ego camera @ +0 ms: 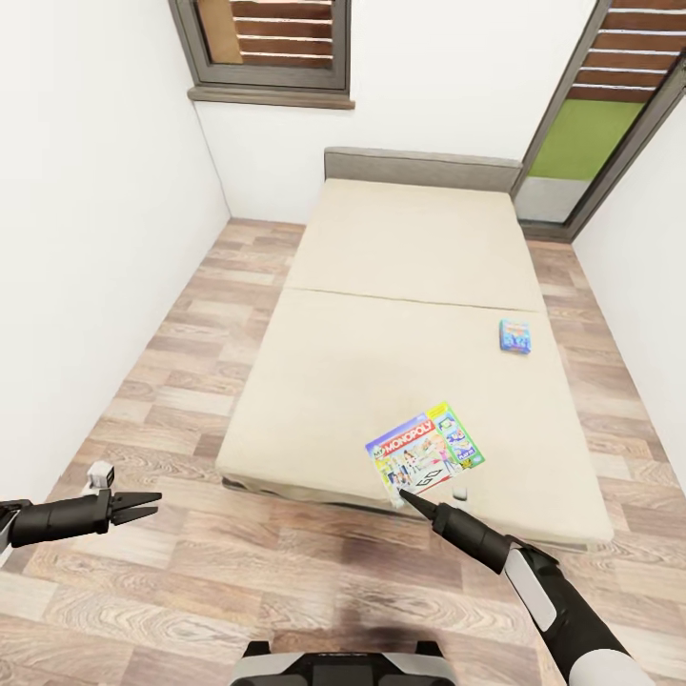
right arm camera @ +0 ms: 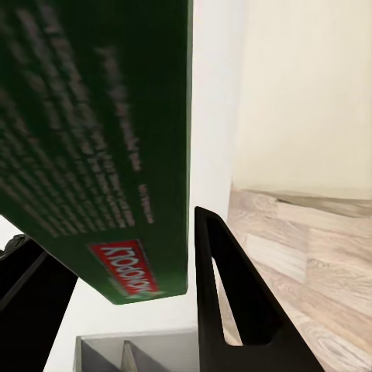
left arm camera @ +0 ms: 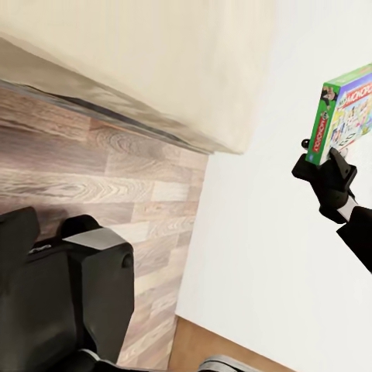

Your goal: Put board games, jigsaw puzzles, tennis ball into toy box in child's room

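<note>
A green-edged Monopoly board game (ego camera: 425, 453) hangs tilted over the front part of the beige bed (ego camera: 400, 248). My right gripper (ego camera: 410, 494) is shut on its near edge. In the right wrist view the box's dark green side (right arm camera: 101, 139) sits between the black fingers (right arm camera: 232, 310). The left wrist view shows the same box (left arm camera: 345, 112) held up in the right gripper (left arm camera: 322, 159). A second board game, a small light blue box (ego camera: 514, 335), lies flat near the bed's right side. My left gripper (ego camera: 145, 505) hovers open over the floor, left of the bed.
The bed has a grey headboard (ego camera: 419, 168) against the back wall. Wood-plank floor (ego camera: 171, 362) runs along the bed's left side and in front. White walls close in on both sides. My own base (left arm camera: 70, 294) is just below the bed's front edge.
</note>
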You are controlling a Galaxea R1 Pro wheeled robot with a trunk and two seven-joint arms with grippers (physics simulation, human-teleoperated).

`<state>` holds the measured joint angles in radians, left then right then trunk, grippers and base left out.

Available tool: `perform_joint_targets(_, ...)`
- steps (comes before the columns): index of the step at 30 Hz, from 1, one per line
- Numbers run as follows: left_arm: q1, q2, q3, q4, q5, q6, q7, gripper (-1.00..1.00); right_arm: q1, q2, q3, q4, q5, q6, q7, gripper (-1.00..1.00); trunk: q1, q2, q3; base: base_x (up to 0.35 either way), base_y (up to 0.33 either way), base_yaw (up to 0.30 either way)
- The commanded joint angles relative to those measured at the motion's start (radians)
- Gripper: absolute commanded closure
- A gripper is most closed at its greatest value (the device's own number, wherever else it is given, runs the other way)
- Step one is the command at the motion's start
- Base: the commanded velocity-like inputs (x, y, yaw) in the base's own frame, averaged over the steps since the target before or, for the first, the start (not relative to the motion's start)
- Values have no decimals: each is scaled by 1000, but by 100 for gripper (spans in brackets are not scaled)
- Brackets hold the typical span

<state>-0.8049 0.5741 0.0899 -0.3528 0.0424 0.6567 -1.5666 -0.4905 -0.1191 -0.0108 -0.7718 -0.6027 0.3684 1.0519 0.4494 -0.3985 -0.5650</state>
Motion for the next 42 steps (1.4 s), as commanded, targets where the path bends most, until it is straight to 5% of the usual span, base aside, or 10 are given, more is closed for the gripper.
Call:
perform_joint_targets(1, 0, 0, 1, 0, -2, 11, -4, -100, 0, 0, 0, 0, -6, 9, 2, 100, 1, -1, 0, 0, 0, 0)
perform_joint_targets(42, 0, -3, 7, 0, -29, 17, 48, -100, 0, -3, -4, 4, -6, 6, -3, 100, 1, -1, 53, 0, 0, 55)
